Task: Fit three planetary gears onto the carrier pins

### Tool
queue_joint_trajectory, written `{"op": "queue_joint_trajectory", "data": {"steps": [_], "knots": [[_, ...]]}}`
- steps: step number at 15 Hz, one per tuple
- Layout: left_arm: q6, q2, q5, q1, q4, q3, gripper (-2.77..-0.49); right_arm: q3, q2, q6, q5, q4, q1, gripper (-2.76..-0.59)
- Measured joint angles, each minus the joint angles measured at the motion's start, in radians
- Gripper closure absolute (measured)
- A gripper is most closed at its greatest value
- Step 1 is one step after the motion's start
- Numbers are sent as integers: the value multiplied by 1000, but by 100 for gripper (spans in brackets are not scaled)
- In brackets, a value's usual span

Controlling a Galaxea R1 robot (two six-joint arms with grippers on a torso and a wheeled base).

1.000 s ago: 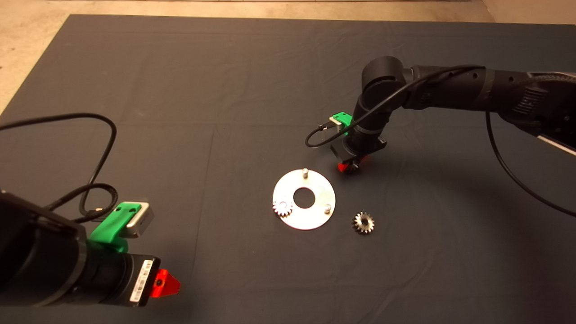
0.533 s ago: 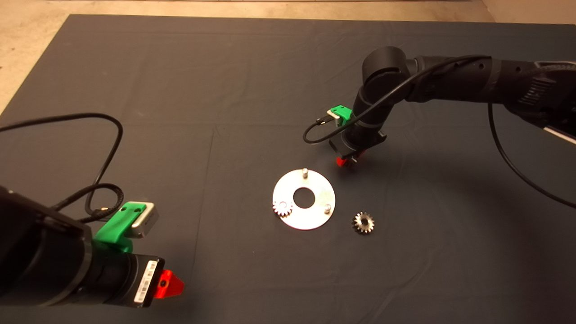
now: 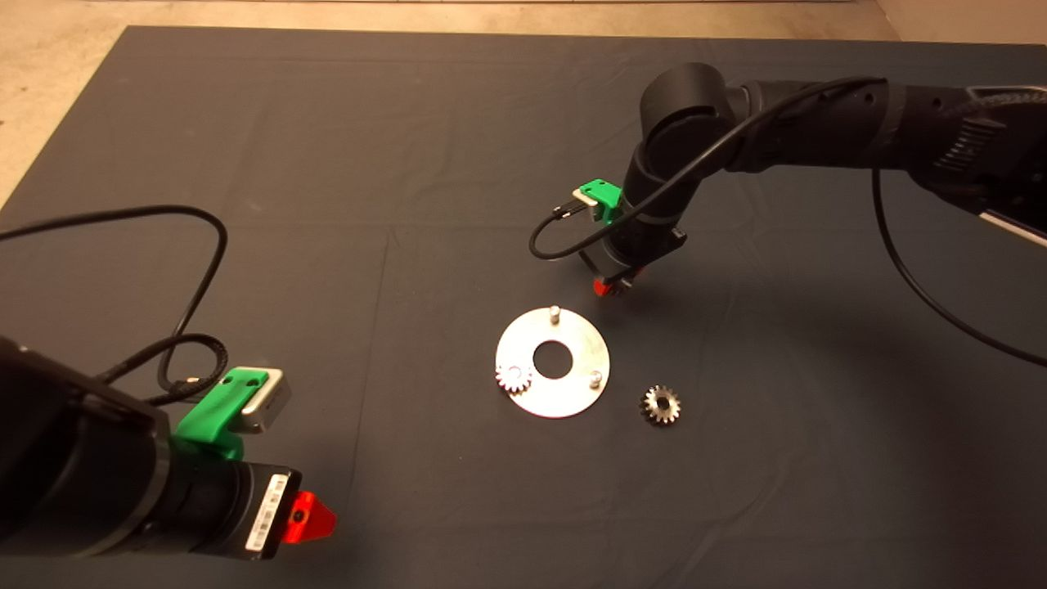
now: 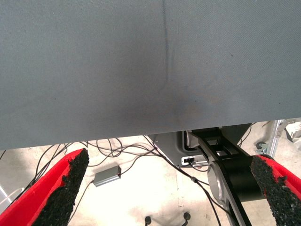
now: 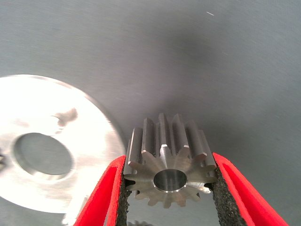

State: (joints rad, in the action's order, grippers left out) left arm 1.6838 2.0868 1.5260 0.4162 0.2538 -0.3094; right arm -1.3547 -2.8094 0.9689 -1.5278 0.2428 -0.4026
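A silver disc lies mid-mat, and one planetary gear sits on its left carrier pin. The far pin and the right pin are bare. Another gear lies loose on the mat to the right of the disc. My right gripper hovers just beyond the disc's far right rim. It is shut on a third gear, held by its teeth between the pads. The right wrist view shows the disc and a pin beside that gear. My left gripper is parked at the lower left, open.
The dark mat covers the table, and pale floor shows past its far and left edges. Black cables loop on the mat by the left arm. The left wrist view shows the mat's edge with cables and a stand on the floor beyond.
My right gripper has shifted left and slightly away with the gear in its grip, ending nearer the disc's far pin. The left arm barely moved.
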Motion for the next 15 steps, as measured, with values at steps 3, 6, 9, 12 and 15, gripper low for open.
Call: {"op": "queue_joint_trajectory", "data": {"steps": [3,6,9,12,15], "knots": [[0,2,0,0,0,0,-248,0,-23,0,-2,0,0,-105],[0,6,0,0,0,0,-248,-1,-50,0,-1,0,-1,-105],[0,8,0,0,0,0,-248,-6,-56,1,0,0,-2,-105],[1,11,0,0,0,0,-248,-15,-65,1,-3,0,-2,-105],[2,11,0,0,0,0,-248,-18,-83,1,-2,0,-2,-105]]}}
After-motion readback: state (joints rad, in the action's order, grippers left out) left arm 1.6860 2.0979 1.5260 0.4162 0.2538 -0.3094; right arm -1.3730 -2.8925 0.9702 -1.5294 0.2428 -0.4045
